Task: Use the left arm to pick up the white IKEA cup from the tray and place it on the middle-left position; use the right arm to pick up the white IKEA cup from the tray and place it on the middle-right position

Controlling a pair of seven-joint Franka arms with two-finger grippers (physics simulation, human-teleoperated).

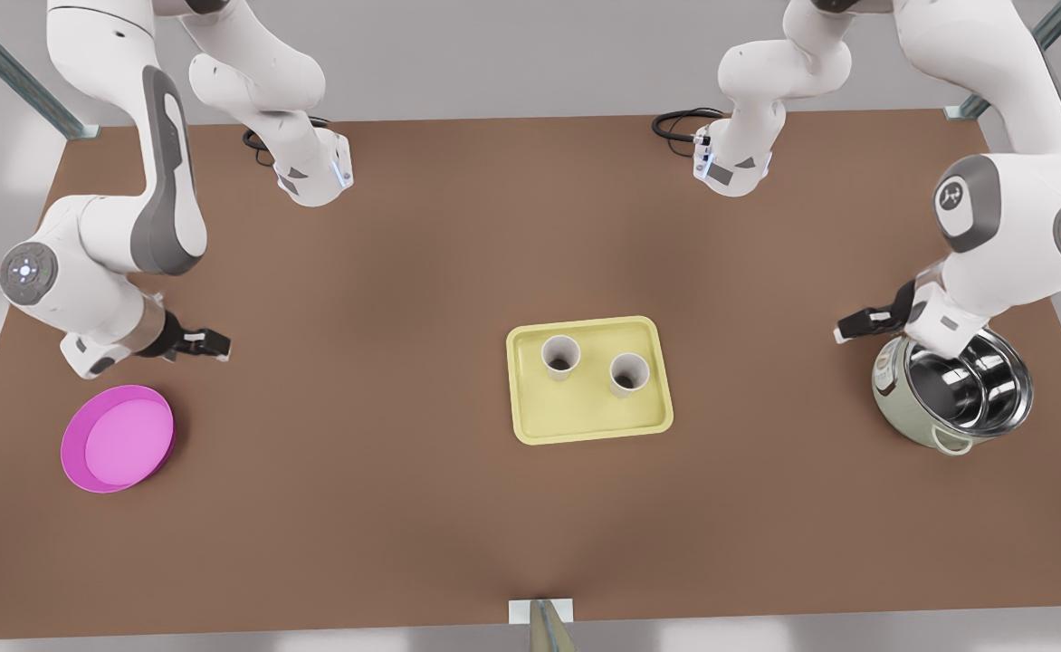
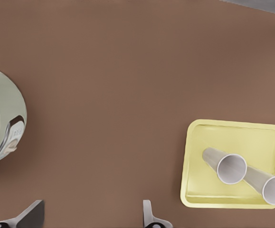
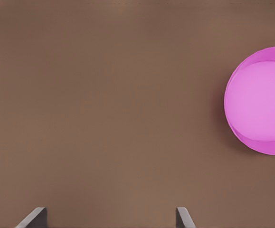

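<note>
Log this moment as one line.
cups: both on tray | left gripper: open, by pot | right gripper: open, by pink bowl

My two arms are glossy white with grey joint bands and round grey end caps; one cap carries a small red light. Black cables (image 1: 680,125) coil at both bases. The left gripper (image 1: 847,328) and right gripper (image 1: 214,344) are black, with dark grey fingers (image 2: 30,214) spread apart.
</note>
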